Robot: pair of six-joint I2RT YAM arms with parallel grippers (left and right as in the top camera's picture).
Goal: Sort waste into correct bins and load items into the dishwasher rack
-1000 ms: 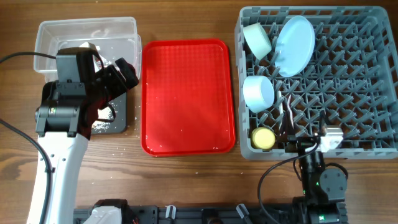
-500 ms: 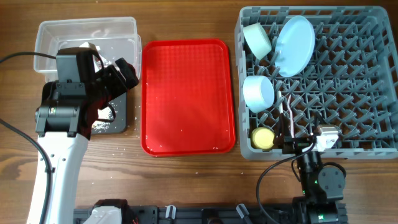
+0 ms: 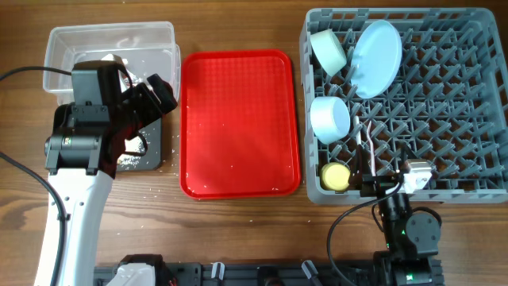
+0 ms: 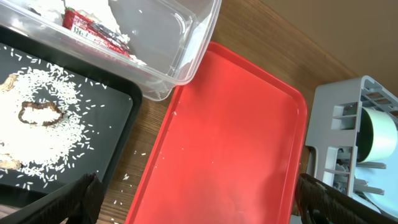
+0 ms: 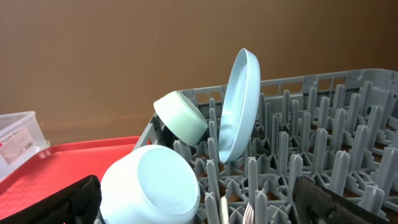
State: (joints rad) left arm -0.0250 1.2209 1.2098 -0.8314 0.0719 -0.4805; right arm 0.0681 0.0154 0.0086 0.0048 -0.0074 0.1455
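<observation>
My left pincer [image 4: 199,186] hung spread wide, gripping nothing, over the counter's [image 3: 238,226] left end. Red wrapper [image 4: 93,31] sat in the clear tub [image 3: 111,48], brown leftovers [image 4: 38,115] and white crumbs on the black tray [image 4: 118,106]. Red tray [image 3: 240,123] lay mid-counter. The grey rack [image 3: 444,103] held the green bowl [image 3: 329,50], plate [image 3: 376,58] on edge, blue bowl [image 3: 329,119], yellow cup [image 3: 336,175] and white cutlery [image 3: 361,135]. My right pincer [image 5: 199,193] gaped wide too, at its near edge.

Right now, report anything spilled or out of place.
White crumbs lie spilled on the table between the black tray and the red tray, with a few specks on the red tray itself. Nothing else stands out.
</observation>
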